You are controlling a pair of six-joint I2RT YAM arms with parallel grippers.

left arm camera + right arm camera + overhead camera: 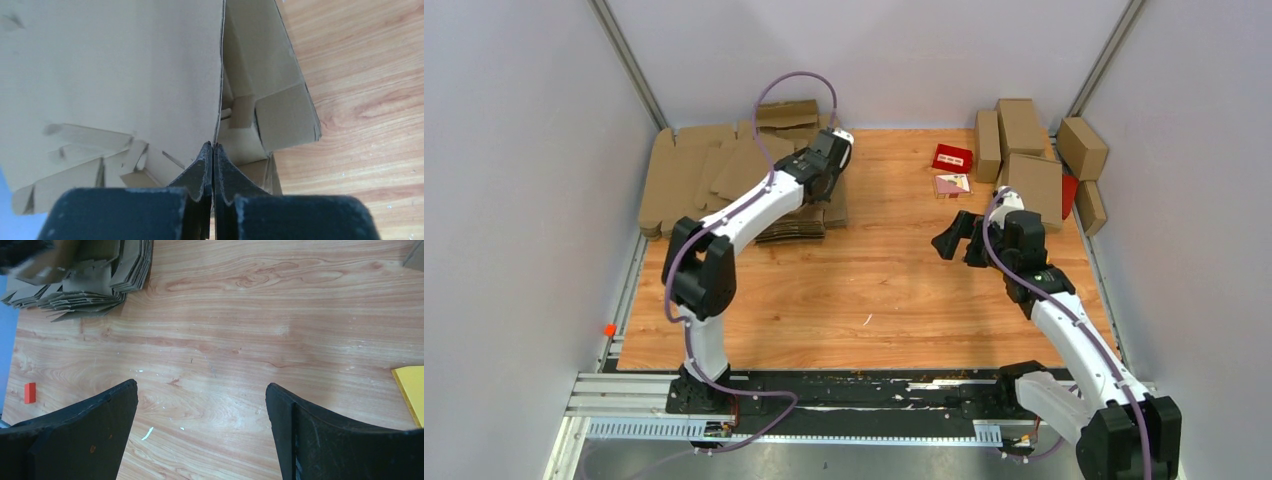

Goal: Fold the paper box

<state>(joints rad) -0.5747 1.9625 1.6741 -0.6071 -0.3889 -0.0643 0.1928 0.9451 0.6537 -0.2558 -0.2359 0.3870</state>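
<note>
My left gripper (214,145) is shut on the edge of a plain brown cardboard sheet, the paper box (125,75). The sheet stands edge-on between the fingers, tilted up off the pile of flat blanks (280,115) beneath it. In the top view the left gripper (829,180) is at the back left, over that pile (794,220), and the arm hides the held sheet there. My right gripper (954,240) is open and empty, hovering over bare wood right of centre. It also shows in the right wrist view (201,385).
More flat brown blanks (694,170) lie spread at the back left. Several folded brown boxes (1024,150) stand at the back right, with a small red carton (952,157) and a pink card (952,184) beside them. A yellow sheet edge (411,390) shows at the right.
</note>
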